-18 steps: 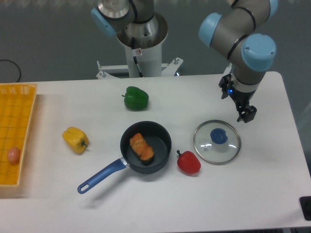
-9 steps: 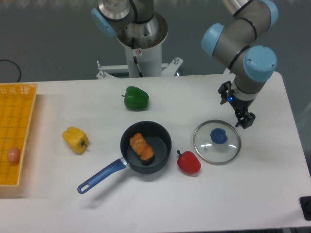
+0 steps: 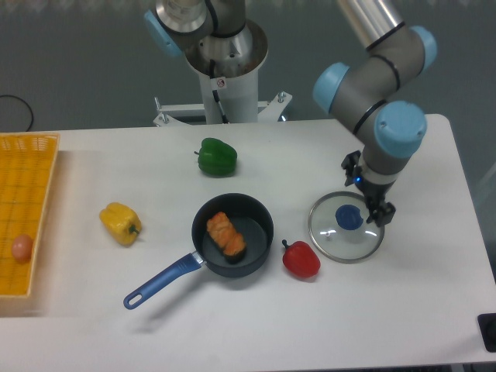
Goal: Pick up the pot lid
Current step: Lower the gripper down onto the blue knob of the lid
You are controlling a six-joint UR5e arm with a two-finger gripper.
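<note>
Nearest me, at the lower right edge, a dark object (image 3: 487, 325) pokes into view; I can't make out what it is. A red pepper (image 3: 301, 260) lies on the white table (image 3: 349, 333), just beside the black pan (image 3: 266, 246), whose blue handle (image 3: 164, 280) sticks out toward the lower left. In the pan sits something orange-brown (image 3: 225, 234), a darker patch at its near end. Over at the left edge stands a yellow crate (image 3: 39, 174) with a reddish, rounded item (image 3: 22, 248) in it.

The pot lid (image 3: 341, 250) is flat on the table to the right of the pan, clear with a blue knob (image 3: 349, 218) in its middle. The gripper (image 3: 365, 193) is what has moved: a second ago it hung beyond the lid's far side, and now it has come in toward me, over the far right part of the lid. Its two fingers stand wide apart with nothing between them, and whether they touch the lid I can't tell from here.

The yellow pepper (image 3: 119, 223) lies left of the pan, and farther back the green pepper (image 3: 217, 156). Neither has budged, nor have the pan, red pepper or lid.
</note>
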